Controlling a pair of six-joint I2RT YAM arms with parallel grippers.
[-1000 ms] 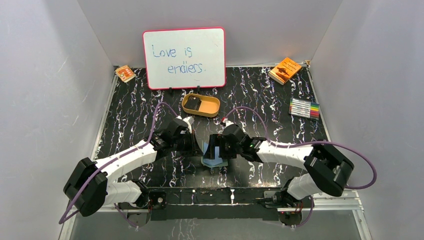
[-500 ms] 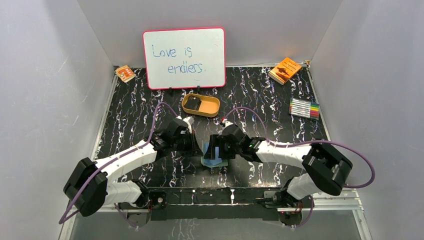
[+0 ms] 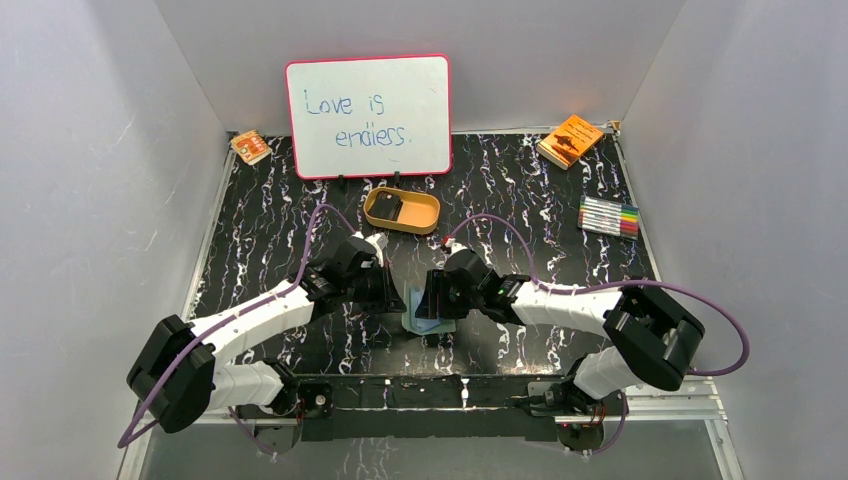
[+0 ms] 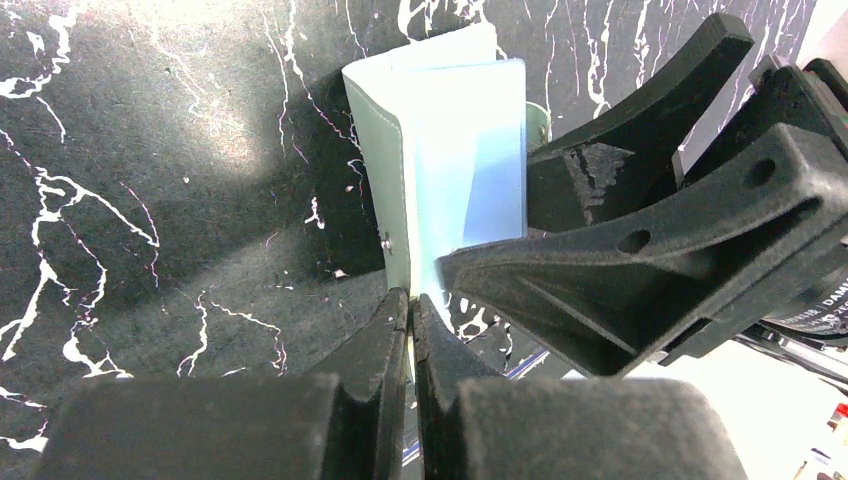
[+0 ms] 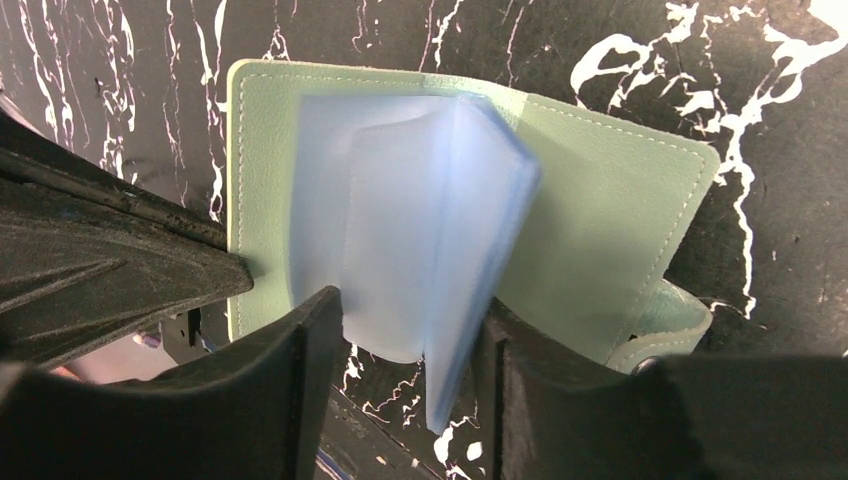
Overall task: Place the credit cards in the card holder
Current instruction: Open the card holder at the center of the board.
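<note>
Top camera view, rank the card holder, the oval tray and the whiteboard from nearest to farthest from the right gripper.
1. card holder, directly under the right gripper, front middle of the table.
2. oval tray, farther back, mid-table.
3. whiteboard, standing at the back, behind the tray.

Soft, even light falls from above in the top view; the pale walls [image 3: 90,200] look flat and only faint shadows lie on the table [image 3: 260,230]. The left wrist view has a bright sheen on the table's upper left and a dark shadow beside the card holder [image 4: 375,170]. The left fingers [image 4: 365,400], near the lens, are out of focus. In the right wrist view the clear sleeves [image 5: 400,220] smear with blur, the right fingers [image 5: 290,400] are dark and soft, and the top right corner is blown white.
</note>
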